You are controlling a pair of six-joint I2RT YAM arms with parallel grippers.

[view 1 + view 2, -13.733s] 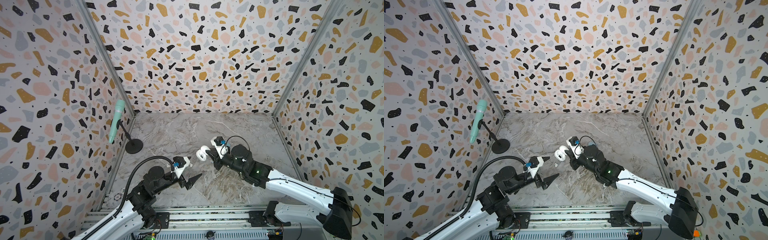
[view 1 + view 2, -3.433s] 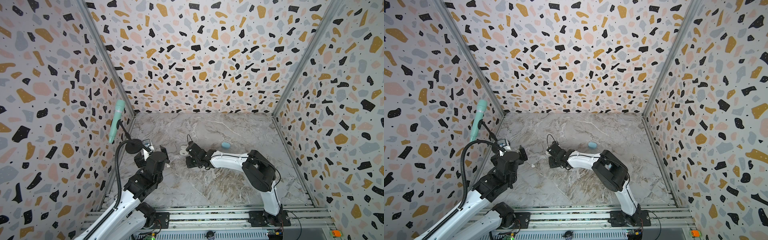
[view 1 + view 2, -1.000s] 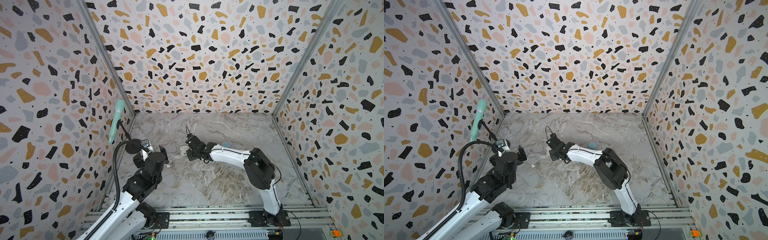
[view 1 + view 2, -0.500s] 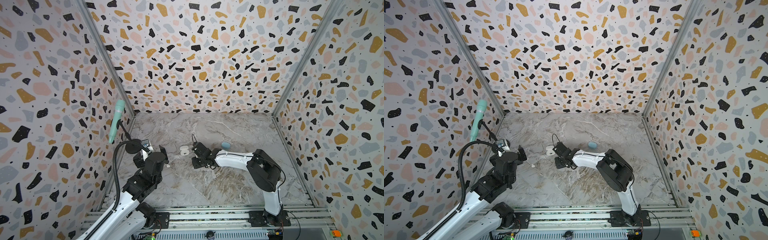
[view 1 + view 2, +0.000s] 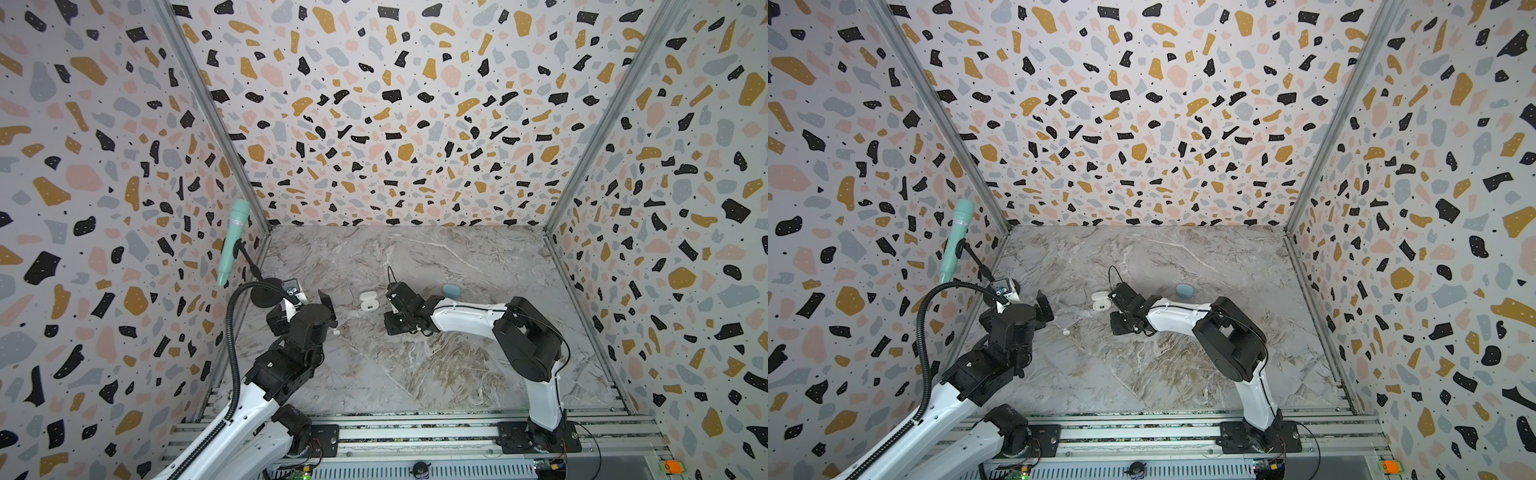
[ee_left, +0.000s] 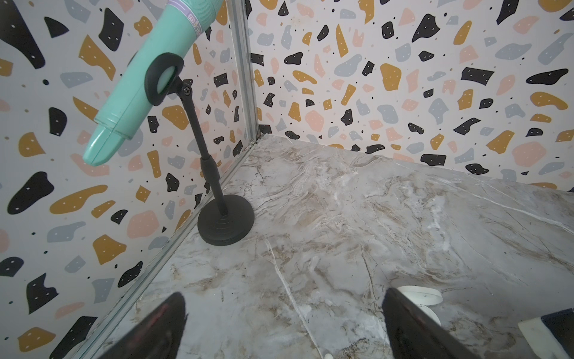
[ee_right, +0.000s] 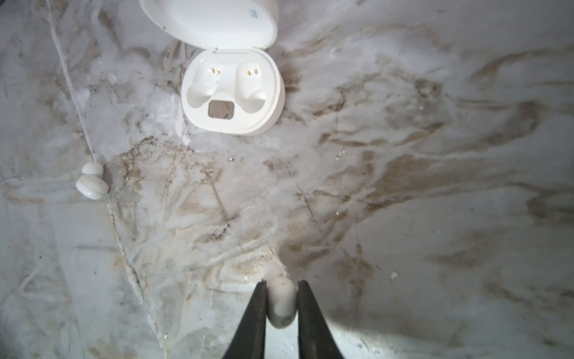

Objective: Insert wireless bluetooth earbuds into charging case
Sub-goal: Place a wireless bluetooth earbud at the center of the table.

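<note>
Both top views: bright, flat, diffuse overhead light, sharp, only faint soft shadows on the marble floor [image 5: 415,374]. Wide-angle stretch toward the 9 and 3 o'clock edges. Left wrist view: well lit, microphone stand [image 6: 223,223] crisp, small shadow at its base. The left gripper [image 6: 284,296] is dark and blurred. Right wrist view: softer, hazy. White case [image 7: 231,93] nearly blown out, earbud [image 7: 281,307] pinched in the right gripper [image 7: 282,281] out of focus, glare on the floor beside it.
</note>
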